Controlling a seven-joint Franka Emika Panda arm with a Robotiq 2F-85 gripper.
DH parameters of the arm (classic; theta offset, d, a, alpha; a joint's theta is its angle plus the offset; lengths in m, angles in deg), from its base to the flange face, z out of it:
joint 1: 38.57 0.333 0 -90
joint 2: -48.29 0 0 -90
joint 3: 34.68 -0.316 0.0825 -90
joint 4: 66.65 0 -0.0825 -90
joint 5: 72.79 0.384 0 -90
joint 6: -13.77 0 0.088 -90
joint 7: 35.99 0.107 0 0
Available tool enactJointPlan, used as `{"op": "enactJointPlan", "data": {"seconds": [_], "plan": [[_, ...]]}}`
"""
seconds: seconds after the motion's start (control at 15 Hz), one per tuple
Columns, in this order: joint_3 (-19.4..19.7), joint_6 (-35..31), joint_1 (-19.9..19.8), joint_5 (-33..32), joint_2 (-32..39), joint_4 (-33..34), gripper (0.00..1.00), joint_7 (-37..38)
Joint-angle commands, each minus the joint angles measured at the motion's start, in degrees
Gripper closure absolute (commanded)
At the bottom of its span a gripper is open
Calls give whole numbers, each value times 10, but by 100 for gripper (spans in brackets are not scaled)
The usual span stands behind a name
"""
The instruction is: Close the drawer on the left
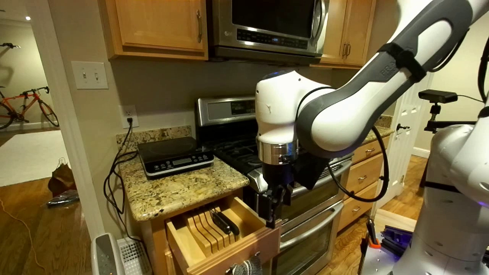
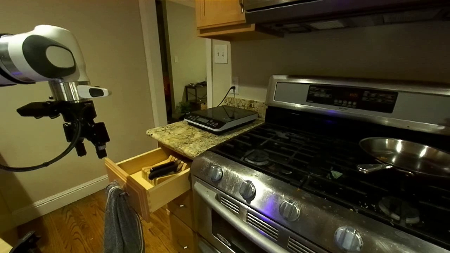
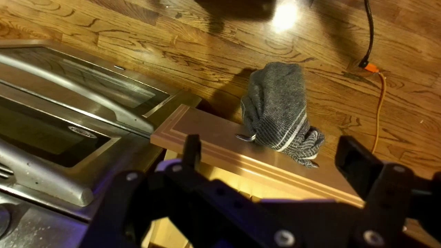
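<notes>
The oak drawer stands open under the granite counter, its front panel (image 1: pixel 214 263) showing in both exterior views (image 2: pixel 123 181). It also shows in the wrist view (image 3: pixel 220 131). A slotted wooden tray (image 1: pixel 206 235) and black-handled knives (image 2: pixel 163 170) lie inside. A grey towel (image 3: pixel 279 103) hangs over the drawer's metal handle (image 3: pixel 245 137) and hides most of it. My gripper (image 3: pixel 270 142) is open and empty, pointing down. In an exterior view the fingertips (image 2: pixel 91 153) are close to the panel's top corner; I see no touch. It also shows in an exterior view (image 1: pixel 279 212).
A stainless stove (image 2: pixel 253 196) with a protruding oven handle (image 3: pixel 82 93) stands right beside the drawer. A portable cooktop (image 1: pixel 174 156) sits on the granite counter (image 1: pixel 183 187). A steel pan (image 2: pixel 407 154) is on the burners. An orange cord (image 3: pixel 380 103) lies on the floor.
</notes>
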Motion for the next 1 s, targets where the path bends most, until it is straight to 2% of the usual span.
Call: {"op": "enactJointPlan", "data": {"seconds": [0.0, 0.2, 0.47, 0.6, 0.67, 0.93], "plan": [[-7, -65, 6, 32, 58, 0, 0, 92], [-15, -131, 10, 43, 116, 2, 0, 160], [-12, -235, 17, 3, 184, 3, 0, 263], [0, -271, 25, -29, 210, 5, 1, 312], [-13, -286, 7, -55, 222, 6, 2, 340], [21, -310, 19, -156, 269, 26, 5, 427]]}}
